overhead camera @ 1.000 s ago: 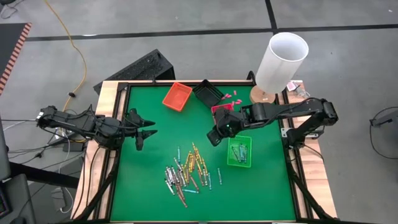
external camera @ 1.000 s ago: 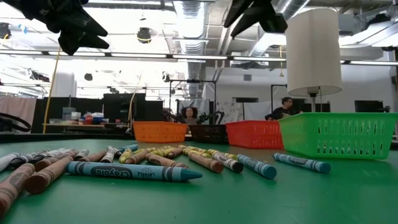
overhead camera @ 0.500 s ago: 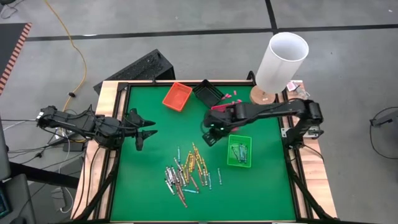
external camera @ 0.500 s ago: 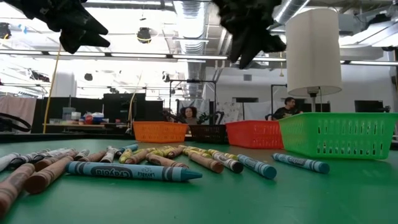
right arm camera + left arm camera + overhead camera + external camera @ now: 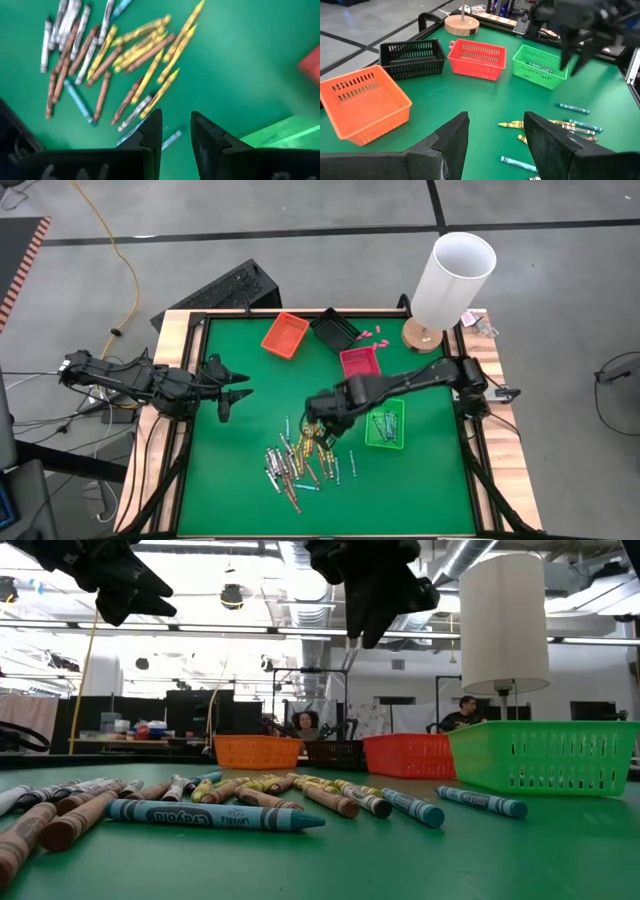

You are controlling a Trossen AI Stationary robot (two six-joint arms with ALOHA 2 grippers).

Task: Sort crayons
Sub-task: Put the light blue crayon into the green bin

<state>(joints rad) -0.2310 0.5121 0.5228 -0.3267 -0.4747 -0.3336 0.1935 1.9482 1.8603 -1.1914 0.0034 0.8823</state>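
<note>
The crayons [image 5: 298,455] lie loose in a heap on the green mat, near the middle toward the near edge; blue, yellow, grey and brown ones also show in the low view [image 5: 215,815]. My right gripper [image 5: 317,426] hangs above the heap's far right end, pointing steeply down. In its wrist view, my right gripper [image 5: 175,132] is open with nothing between the fingers, and the crayons [image 5: 125,55] lie below. My left gripper [image 5: 237,392] waits open above the table's left side, also empty in its own view [image 5: 495,135].
Four small trays stand on the mat: orange [image 5: 285,335], black [image 5: 333,330] and red [image 5: 360,362] along the far side, and a green one [image 5: 385,423] with a few crayons in it to the right of the heap. A white-shaded lamp [image 5: 455,275] stands at the far right corner.
My right gripper has swung from above the red and green trays toward the table's left and near edge and come down over the crayon heap, tipping to point more steeply down. The crayons have not moved.
</note>
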